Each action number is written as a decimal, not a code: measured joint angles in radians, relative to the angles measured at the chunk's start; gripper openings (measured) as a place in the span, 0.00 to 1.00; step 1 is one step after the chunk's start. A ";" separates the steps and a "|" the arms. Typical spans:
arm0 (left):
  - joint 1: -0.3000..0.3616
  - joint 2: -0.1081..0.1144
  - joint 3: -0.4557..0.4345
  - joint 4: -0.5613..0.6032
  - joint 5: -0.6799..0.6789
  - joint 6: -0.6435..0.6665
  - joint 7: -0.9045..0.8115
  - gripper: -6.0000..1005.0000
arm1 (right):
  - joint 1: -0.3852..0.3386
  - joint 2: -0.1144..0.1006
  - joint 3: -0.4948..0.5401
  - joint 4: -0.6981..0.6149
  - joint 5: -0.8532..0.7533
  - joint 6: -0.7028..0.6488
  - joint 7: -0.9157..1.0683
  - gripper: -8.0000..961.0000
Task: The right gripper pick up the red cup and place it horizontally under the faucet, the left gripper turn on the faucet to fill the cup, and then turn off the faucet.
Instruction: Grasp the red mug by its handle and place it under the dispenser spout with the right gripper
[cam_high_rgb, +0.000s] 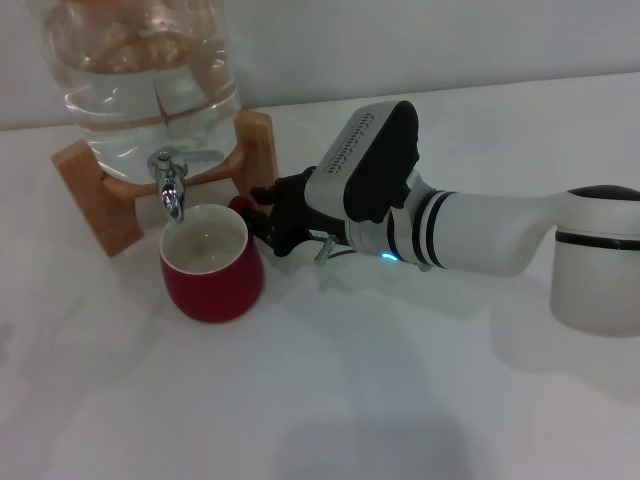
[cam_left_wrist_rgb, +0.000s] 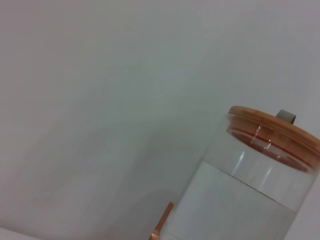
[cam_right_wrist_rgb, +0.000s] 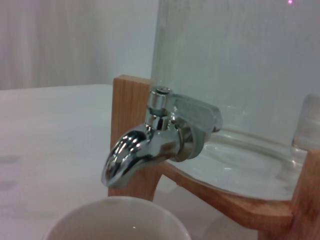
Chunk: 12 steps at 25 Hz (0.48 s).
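The squat glossy red cup with a cream-white inside stands upright on the plain white table, toward its far left part, with its rim directly under the down-pointing spout of the small shiny chrome faucet. In the right wrist view the spout of the faucet hangs just above the cup's white rim, with a small gap between them.

The right gripper, a black linkage claw on a silver-white wrist with black bands, reaches in from the table's right edge. Its fingers sit at the cup's red handle, on the side facing away from the faucet (whether they actually clamp the handle cannot be told, as the linkage hides the contact).

The left gripper is not seen in any view.

Open room: the near half of the table and its right side beyond the arm are bare white surface. A pale wall rises behind the far edge.

Surroundings: the clear glass water jar rests in a light wooden cradle stand just behind the cup; the stand's posts flank the faucet on both sides. The left wrist view shows the jar's upper part with an orange-brown wooden lid, water level below it.
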 joint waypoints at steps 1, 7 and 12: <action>0.000 0.000 0.000 0.000 0.000 0.000 0.000 0.87 | 0.000 0.000 0.000 0.000 0.000 0.000 0.000 0.25; -0.004 0.001 0.000 0.000 0.000 0.000 -0.001 0.87 | 0.000 0.000 0.002 0.000 0.000 0.000 -0.001 0.25; -0.010 0.002 0.000 0.000 0.000 0.003 -0.003 0.87 | 0.000 -0.001 0.002 0.000 0.000 0.001 0.000 0.25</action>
